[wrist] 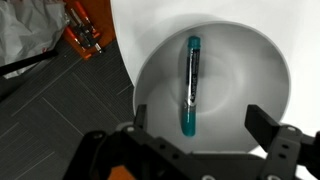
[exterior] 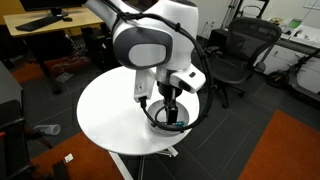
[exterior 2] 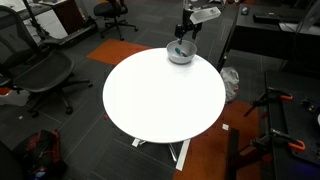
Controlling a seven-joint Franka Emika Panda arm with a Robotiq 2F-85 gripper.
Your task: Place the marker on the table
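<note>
**Claw poised over bowl, marker not yet picked**

In the wrist view the claw (wrist: 197, 125) hangs wide open and empty, with one finger at 7 o'clock and one at 4, touching nothing. Beyond it the marker (wrist: 190, 85) lies flat in the bowl (wrist: 255, 70), running 12 to 6. The step in hand looks like the reach for the pick. The next move calls for a straight descent, closing across the shaft, then carrying it out onto the table (exterior 2: 160, 100). In an exterior view the bowl sits near that table's 1 o'clock edge.
</note>
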